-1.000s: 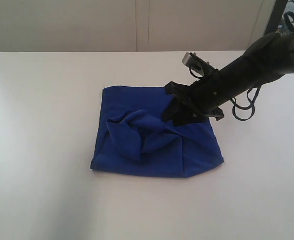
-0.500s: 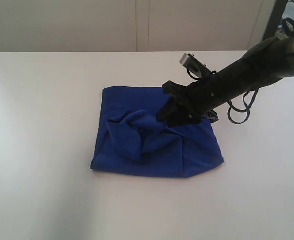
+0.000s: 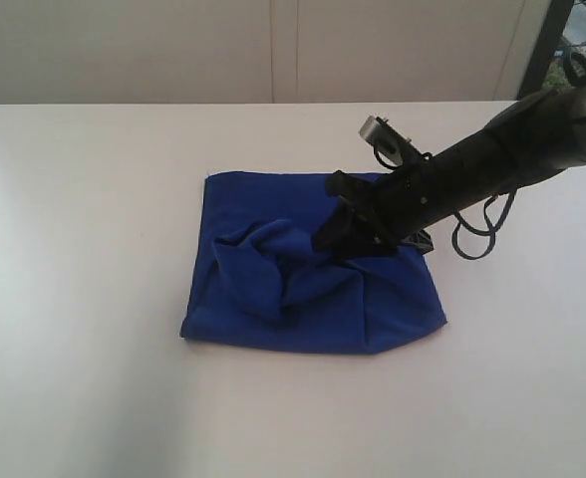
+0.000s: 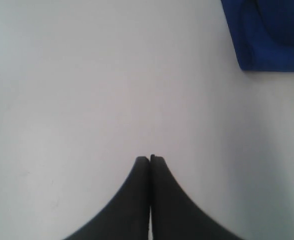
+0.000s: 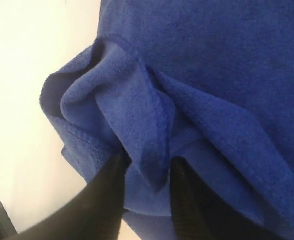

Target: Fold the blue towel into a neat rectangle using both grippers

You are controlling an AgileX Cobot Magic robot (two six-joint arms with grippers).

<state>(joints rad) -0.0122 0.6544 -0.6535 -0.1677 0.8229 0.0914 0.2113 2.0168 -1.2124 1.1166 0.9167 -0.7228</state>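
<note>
The blue towel (image 3: 303, 269) lies on the white table (image 3: 84, 249), roughly folded, with a bunched ridge (image 3: 273, 264) across its middle. My right gripper (image 3: 325, 239) reaches in from the right and rests its tips on that ridge. In the right wrist view it (image 5: 149, 167) is open, its two black fingers (image 5: 114, 175) standing either side of a raised fold of towel (image 5: 147, 135) without pinching it. The left gripper (image 4: 150, 159) is shut on nothing above bare table, and one towel corner (image 4: 267, 45) shows well beyond its tips. The left arm is out of the exterior view.
A pale wall (image 3: 273, 50) runs behind the table's far edge. A black cable loop (image 3: 477, 234) hangs from the right arm beside the towel. White tabletop surrounds the towel on all sides.
The right gripper has slid a little leftward and lower along the towel to the bunched ridge, and the arm has flattened. The towel has barely moved.
</note>
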